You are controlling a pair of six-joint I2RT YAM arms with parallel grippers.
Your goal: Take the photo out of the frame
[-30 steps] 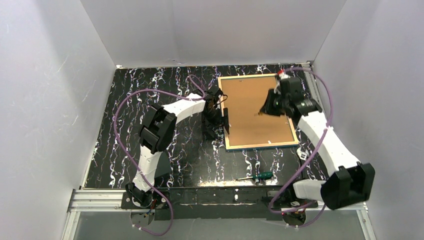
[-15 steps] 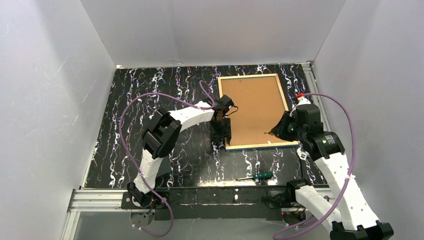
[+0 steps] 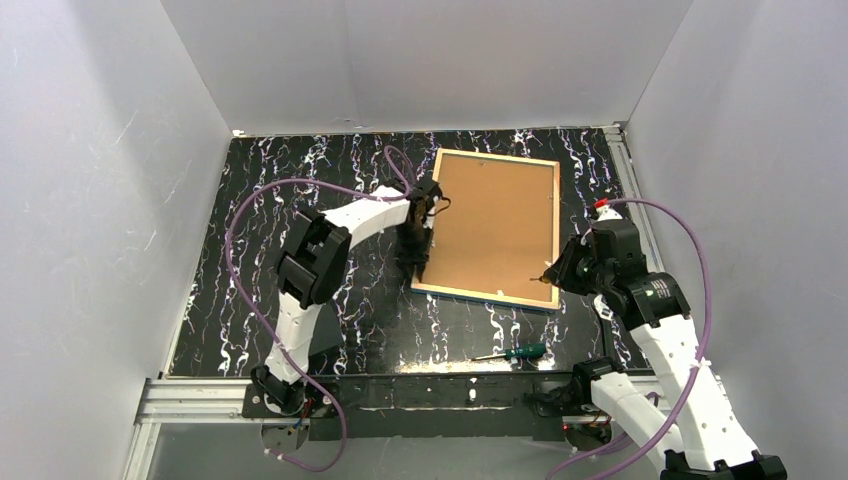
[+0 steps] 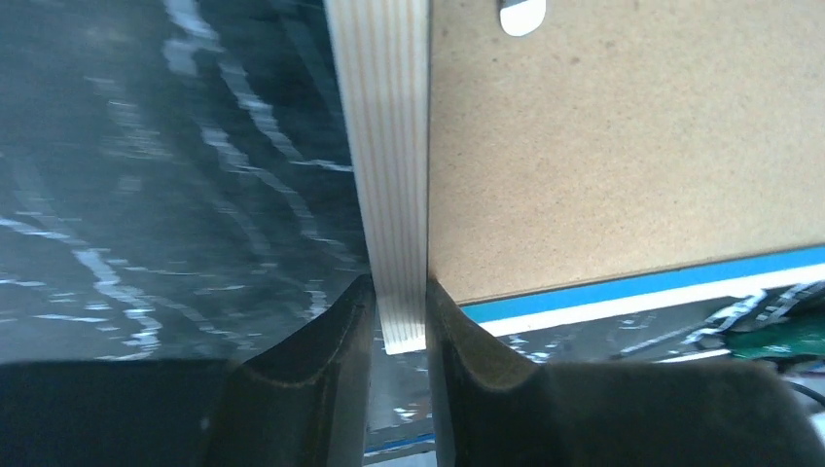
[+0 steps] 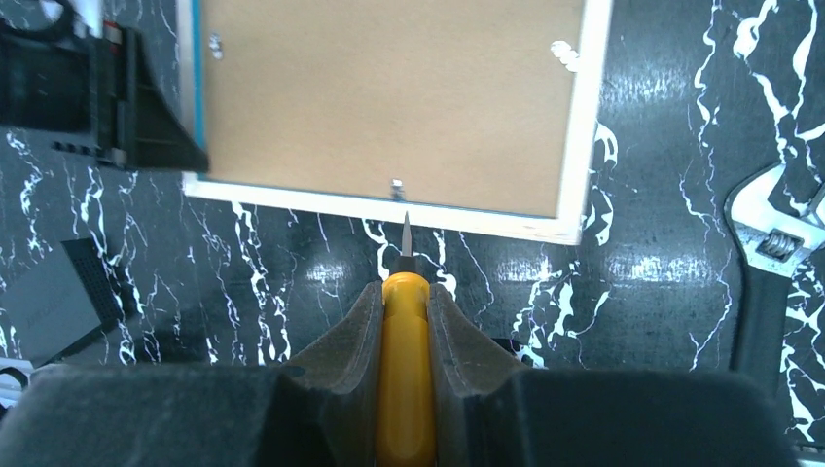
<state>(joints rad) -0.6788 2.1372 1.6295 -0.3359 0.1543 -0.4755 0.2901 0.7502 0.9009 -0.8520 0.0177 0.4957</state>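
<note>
A frame [image 3: 557,230] lies back-up, centre right on the desk [image 3: 300,170], photo hidden under its brown backing board [image 3: 490,225]. The left fingers [image 4: 331,341] pinch its left rail; the right fingers [image 5: 355,331] clamp a yellow screwdriver [image 5: 404,389] aimed at a tab [image 5: 397,185]. A slipping tip could gouge the board

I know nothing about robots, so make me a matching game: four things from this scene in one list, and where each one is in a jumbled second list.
1 frame
2 yellow-handled tool
3 green-handled screwdriver
4 backing board

A lying loose on the table
B inside the frame
C edge pinched by left fingers
D held by right fingers

Pairs: 1-C, 2-D, 3-A, 4-B
</note>
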